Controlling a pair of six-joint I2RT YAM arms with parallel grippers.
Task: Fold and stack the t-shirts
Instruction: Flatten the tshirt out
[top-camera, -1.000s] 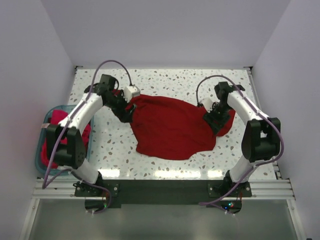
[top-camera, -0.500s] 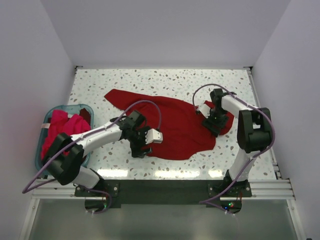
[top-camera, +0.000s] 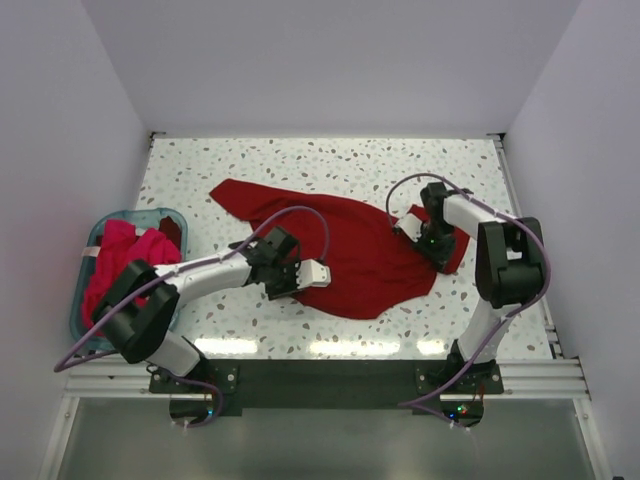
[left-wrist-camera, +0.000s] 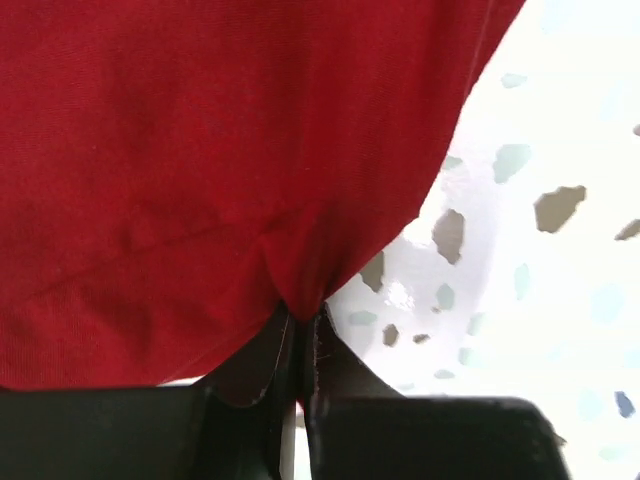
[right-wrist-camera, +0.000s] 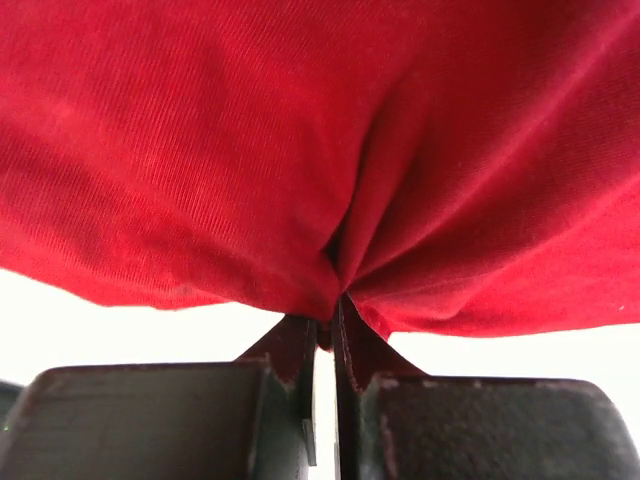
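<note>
On the table (top-camera: 300, 160), one crimson t-shirt (top-camera: 360, 250), two grippers (left-wrist-camera: 300, 325) (right-wrist-camera: 328, 312).

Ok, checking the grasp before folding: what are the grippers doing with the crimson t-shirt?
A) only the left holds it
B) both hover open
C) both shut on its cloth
C: each wrist view shows cloth of the crimson t-shirt pinched between closed jaws, left gripper and right gripper alike.

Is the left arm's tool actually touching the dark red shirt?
Touching. The left wrist view shows the left tool pinched shut on a fold of the dark red shirt.
</note>
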